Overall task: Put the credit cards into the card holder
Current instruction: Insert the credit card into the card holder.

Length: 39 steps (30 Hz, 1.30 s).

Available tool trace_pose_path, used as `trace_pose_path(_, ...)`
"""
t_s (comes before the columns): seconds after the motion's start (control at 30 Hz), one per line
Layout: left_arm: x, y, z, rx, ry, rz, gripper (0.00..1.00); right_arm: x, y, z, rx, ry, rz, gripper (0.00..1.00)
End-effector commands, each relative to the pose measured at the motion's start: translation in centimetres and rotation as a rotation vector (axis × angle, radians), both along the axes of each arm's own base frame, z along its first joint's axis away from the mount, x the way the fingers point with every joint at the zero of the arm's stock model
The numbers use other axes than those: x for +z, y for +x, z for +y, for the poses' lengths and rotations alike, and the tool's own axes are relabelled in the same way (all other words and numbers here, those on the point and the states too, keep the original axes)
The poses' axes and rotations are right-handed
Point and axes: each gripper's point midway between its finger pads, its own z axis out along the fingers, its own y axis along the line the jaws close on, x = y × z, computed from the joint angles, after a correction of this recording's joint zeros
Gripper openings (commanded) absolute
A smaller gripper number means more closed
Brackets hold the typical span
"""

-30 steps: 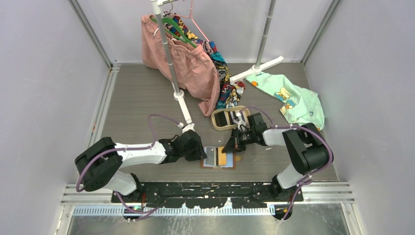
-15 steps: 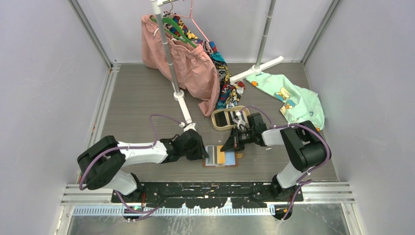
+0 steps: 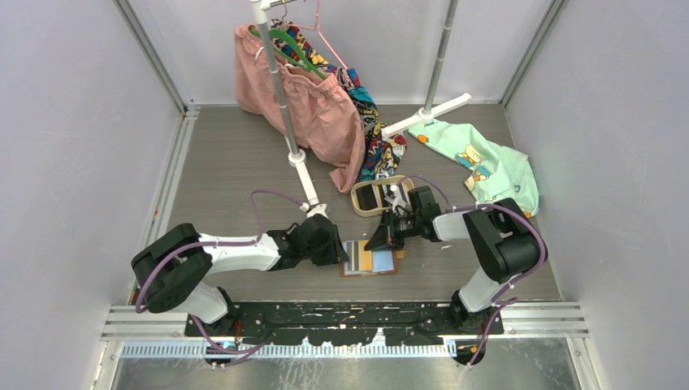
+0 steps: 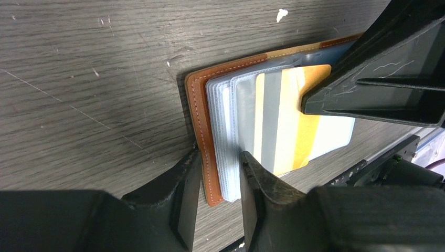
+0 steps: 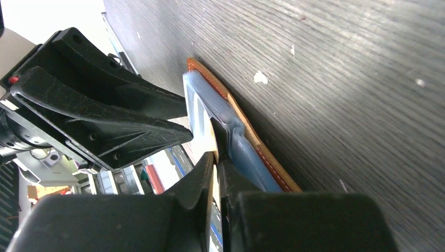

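The tan card holder (image 3: 351,258) lies open on the table between my grippers. My left gripper (image 3: 335,250) is partly open at its left edge; in the left wrist view the gripper's parted fingers are at the tan leather (image 4: 200,121) and the clear pockets. My right gripper (image 3: 380,240) is shut on the yellow-orange credit card (image 3: 379,261), which lies partly inside a pocket (image 4: 294,121). In the right wrist view the gripper (image 5: 216,157) pinches the card (image 5: 213,140) beside the bluish pocket (image 5: 246,152). Dark cards (image 3: 370,196) lie in the oval beige tray (image 3: 356,201).
A clothes rack foot (image 3: 309,188) ends just behind my left gripper. A pink garment (image 3: 309,106) and a patterned one hang at the back. A mint-green shirt (image 3: 487,166) lies at the back right. Walls close in on both sides.
My right gripper has moved a little left with the yellow-orange card, sliding it further over the open holder. My left gripper has stayed on the holder's left edge.
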Motion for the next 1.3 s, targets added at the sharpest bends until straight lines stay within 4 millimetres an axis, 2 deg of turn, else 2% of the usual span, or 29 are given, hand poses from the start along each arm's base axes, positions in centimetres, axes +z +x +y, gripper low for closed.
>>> trace_pose_path(0.0, -0.5, -0.2, 0.7, -0.015, 0.043, -0.016, 0.35, -0.7, -0.3, -0.2, 0.026, -0.064, 0.009, 0.13)
trace_pose_path(0.17, 0.4, 0.1, 0.7, -0.016, 0.031, -0.046, 0.37, 0.3, 0.2, -0.1, 0.059, -0.069, -0.032, 0.22)
trace_pose_path(0.37, 0.5, 0.1, 0.6, -0.025, 0.03, -0.044, 0.36, 1.4, 0.7, -0.5, 0.079, -0.112, -0.075, 0.36)
trace_pose_path(0.53, 1.4, 0.3, 0.4, -0.03, 0.011, -0.069, 0.36, 1.6, 1.2, -1.0, 0.091, -0.176, -0.088, 0.4)
trace_pose_path(0.8, 2.1, 0.2, 1.4, -0.024, 0.021, -0.098, 0.36, 2.4, 1.9, -1.6, 0.119, -0.253, -0.148, 0.51)
trace_pose_path(1.03, 0.8, -0.2, 1.7, -0.027, 0.038, -0.076, 0.34, 2.6, 1.7, -1.9, 0.19, -0.329, -0.197, 0.57)
trace_pose_path(1.27, 0.8, 0.0, 0.7, -0.037, 0.003, -0.076, 0.34, 2.9, 2.6, -2.8, 0.215, -0.431, -0.257, 0.6)
